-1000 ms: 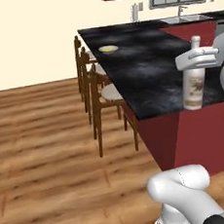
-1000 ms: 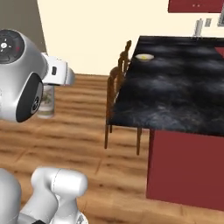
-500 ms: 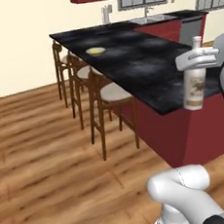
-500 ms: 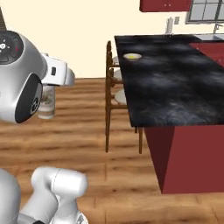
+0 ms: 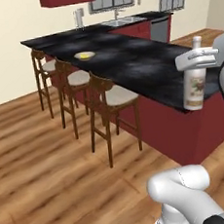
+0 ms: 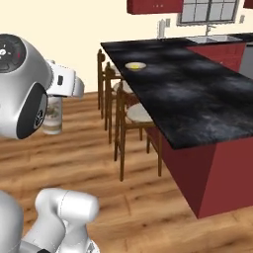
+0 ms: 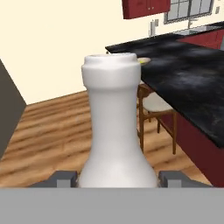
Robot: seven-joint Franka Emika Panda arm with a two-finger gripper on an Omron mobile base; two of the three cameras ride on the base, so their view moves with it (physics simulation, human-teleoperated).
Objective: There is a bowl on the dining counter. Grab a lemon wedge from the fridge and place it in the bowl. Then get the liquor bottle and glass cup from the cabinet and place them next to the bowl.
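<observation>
Hand view: gripper (image 7: 117, 178) clamped on pale, round-bodied, narrow-necked liquor bottle (image 7: 114, 131).

base views flank arm, share dining counter (image 5: 143, 66), hand view close on liquor bottle (image 7: 114, 127)

My arm's white housing (image 6: 29, 89) hides most of the liquor bottle (image 6: 52, 116) at left. The bowl (image 6: 135, 65) rests on the black tabletop (image 6: 197, 99), above wooden stools (image 6: 138, 116) on the wood floor (image 6: 148, 207).
</observation>
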